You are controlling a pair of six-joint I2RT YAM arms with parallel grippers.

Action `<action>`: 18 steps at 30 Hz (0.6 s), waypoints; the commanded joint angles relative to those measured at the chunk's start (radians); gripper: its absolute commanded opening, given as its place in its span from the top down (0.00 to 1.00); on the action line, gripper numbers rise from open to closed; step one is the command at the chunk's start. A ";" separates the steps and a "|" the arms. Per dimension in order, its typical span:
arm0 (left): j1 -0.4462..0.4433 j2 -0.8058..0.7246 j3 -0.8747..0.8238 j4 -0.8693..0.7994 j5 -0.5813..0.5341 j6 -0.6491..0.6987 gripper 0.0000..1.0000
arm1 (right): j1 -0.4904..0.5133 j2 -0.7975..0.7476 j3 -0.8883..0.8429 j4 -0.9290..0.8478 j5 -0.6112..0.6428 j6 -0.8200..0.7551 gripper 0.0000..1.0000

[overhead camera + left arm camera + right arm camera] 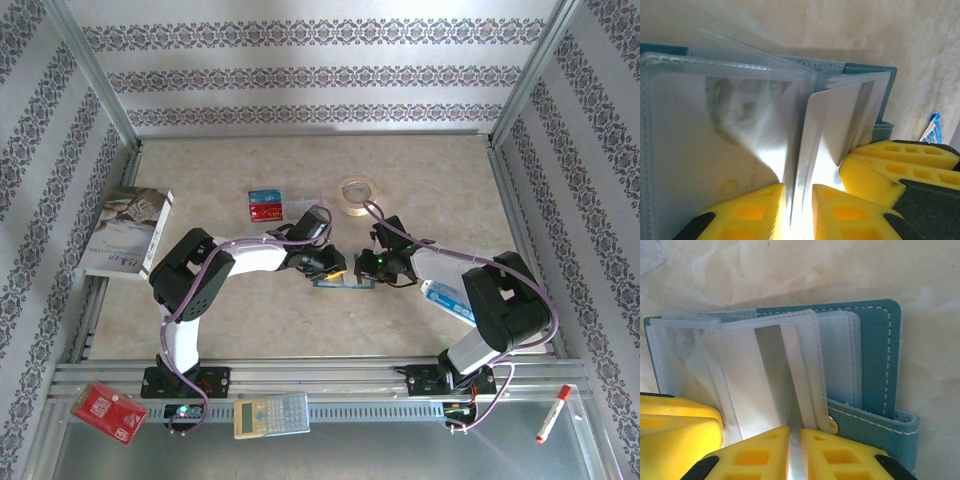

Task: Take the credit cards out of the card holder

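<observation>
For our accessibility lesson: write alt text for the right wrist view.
The right gripper pinches a clear sleeve of the open teal card holder on a beige table. The left gripper shows at lower left.

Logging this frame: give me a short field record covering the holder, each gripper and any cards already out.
card holder: teal, lying open between the two arms, clear sleeves fanned up
left gripper: part open around a clear sleeve of the card holder
right gripper: shut on a clear sleeve of the card holder
credit cards: one blue and one red lie flat beyond the holder, left of the tape roll
cards left inside: at least one; a pale card with a dark stripe shows in a sleeve
</observation>
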 commanded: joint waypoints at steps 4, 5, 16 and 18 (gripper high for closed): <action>0.013 0.025 0.050 -0.080 -0.005 0.024 0.77 | -0.011 0.034 -0.024 -0.065 0.072 0.004 0.79; 0.013 0.035 0.056 -0.103 -0.017 0.032 0.75 | -0.014 0.034 -0.027 -0.061 0.065 0.004 0.79; 0.020 0.042 -0.005 -0.074 -0.100 0.029 0.73 | -0.061 0.053 -0.034 -0.017 -0.092 0.070 0.79; 0.021 0.061 -0.019 -0.043 -0.088 0.022 0.74 | -0.078 0.057 -0.034 0.001 -0.138 0.091 0.79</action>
